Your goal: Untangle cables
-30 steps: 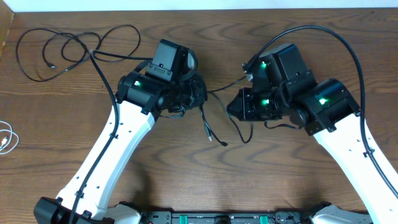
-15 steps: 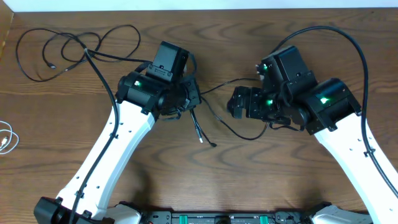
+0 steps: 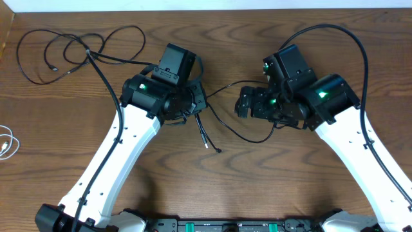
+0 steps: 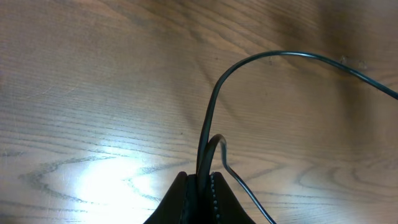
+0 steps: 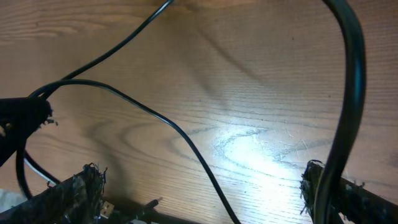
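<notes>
Plainly, we are about midway. Our left gripper (image 4: 200, 182) is clamped on a black cable (image 4: 273, 54) at the table's (image 3: 270, 193) middle. The right gripper (image 3: 246, 104) stands wide and holds nothing, with that cable slack beneath it. The white cable (image 3: 6, 143) lies apart at the left edge. Black loops (image 3: 87, 48) near the far left corner look crossed, and we judge them unsorted.
</notes>
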Robot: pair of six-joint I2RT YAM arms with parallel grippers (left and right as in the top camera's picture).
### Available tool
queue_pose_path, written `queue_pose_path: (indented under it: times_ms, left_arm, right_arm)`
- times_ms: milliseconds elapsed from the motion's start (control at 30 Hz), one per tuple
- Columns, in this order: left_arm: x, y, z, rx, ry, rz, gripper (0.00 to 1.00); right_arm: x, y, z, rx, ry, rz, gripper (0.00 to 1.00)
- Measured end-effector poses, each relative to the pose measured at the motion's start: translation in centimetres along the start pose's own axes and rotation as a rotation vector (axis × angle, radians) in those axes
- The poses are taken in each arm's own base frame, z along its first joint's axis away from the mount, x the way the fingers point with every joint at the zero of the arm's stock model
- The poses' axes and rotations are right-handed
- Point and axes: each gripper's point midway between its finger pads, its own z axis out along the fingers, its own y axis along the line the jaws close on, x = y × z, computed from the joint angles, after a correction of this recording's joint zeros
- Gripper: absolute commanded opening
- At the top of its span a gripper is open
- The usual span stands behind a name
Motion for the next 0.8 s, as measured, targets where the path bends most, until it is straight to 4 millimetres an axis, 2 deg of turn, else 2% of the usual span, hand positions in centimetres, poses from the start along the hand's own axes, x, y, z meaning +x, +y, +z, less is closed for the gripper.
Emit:
queue_pose_path:
  times_ms: [67, 267, 400, 567, 800]
  left_arm:
    - [0.1, -0.1, 0.0, 0.001, 0.001, 0.003, 0.08]
    - [0.1, -0.3, 0.0, 0.011, 0.002, 0.007, 0.08]
    - [0.2, -1.4, 0.0, 0.064, 0.013, 0.011, 0.08]
    - [0.4, -2.8, -0.2, 0.14, 0.041, -0.012, 0.08]
    - [1.0, -3.6, -0.3, 0.18, 0.086, -0.112, 0.08]
  right_arm:
    - [0.0, 0.1, 0.4, 0.0, 0.01, -0.011, 0.94]
    - [0.4, 2.1, 1.7, -0.104, 0.078, -0.11, 0.95]
    - [0.9, 3.3, 1.6, -0.177, 0.108, -0.182, 0.99]
    - [2.0, 4.8, 1.3, -0.26, 0.139, -0.3, 0.99]
    - [3.2, 6.6, 1.2, -0.32, 0.148, -0.418, 0.99]
